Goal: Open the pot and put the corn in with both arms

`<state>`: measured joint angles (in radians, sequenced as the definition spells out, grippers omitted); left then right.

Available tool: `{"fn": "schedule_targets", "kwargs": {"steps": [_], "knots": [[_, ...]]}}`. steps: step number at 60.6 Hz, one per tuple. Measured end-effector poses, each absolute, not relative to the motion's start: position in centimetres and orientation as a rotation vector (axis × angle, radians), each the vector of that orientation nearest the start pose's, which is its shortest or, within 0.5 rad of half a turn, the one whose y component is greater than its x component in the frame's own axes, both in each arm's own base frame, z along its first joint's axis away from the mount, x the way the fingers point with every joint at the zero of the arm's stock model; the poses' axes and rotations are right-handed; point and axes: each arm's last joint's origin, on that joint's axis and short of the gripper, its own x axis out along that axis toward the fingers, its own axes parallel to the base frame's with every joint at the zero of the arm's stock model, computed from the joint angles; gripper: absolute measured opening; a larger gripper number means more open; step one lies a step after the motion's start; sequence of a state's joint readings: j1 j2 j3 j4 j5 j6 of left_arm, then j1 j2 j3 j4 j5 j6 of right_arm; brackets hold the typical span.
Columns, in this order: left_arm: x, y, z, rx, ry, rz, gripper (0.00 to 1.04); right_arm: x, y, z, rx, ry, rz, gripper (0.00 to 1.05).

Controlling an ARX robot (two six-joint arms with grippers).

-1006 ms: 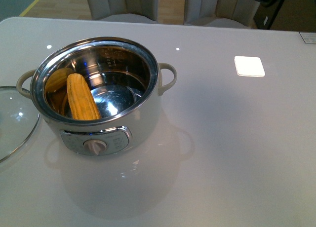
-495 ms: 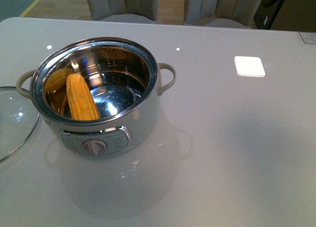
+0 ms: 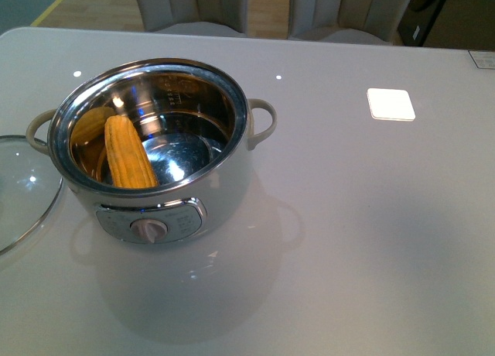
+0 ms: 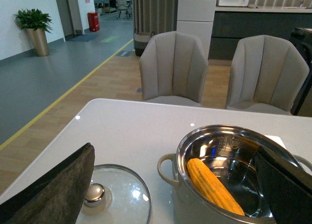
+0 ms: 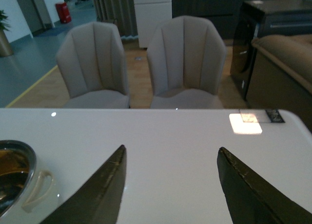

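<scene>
Count, left to right in the front view: one glass lid [image 3: 19,187] at the bench's 9 o'clock edge, one pot [image 3: 151,151], one corn [image 3: 129,153], one white square reflection [image 3: 390,104] toward 2 o'clock. Lid off, lying flat just beside the pot's left handle. Corn inside the steel bowl, leaning tilted against the wall on its 9 o'clock side, top end near the rim.

Bench [image 3: 363,240]: glossy white, reflecting ceiling lights. Two grey chairs [image 4: 173,65] behind the far edge; wood and grey floor beyond.

No arms in the front view. Left pincer [image 4: 175,185]: spread wide, holding nothing, raised over the lid and pot. Right pincer [image 5: 170,185]: spread, empty, above bare bench right of the pot.
</scene>
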<state>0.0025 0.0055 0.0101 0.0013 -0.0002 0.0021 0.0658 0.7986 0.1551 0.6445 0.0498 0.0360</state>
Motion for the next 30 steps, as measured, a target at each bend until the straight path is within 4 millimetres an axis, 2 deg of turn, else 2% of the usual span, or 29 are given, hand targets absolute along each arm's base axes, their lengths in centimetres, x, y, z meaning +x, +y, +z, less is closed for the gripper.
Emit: {"fn": "schedule_targets", "kwargs": {"steps": [6,14,30], "knots": [[9.7,0.0,16.7,0.002,-0.006,0.003,0.98,15.7,0.1,18.7,0.021,0.010,0.001,0.26],[9.7,0.0,16.7,0.002,-0.006,0.003,0.98,14.7,0.1,18.1,0.008,0.010,0.001,0.02],[9.7,0.0,16.7,0.002,-0.006,0.003,0.98,13.2,0.0,17.3,0.006,0.010,0.000,0.02]]}}
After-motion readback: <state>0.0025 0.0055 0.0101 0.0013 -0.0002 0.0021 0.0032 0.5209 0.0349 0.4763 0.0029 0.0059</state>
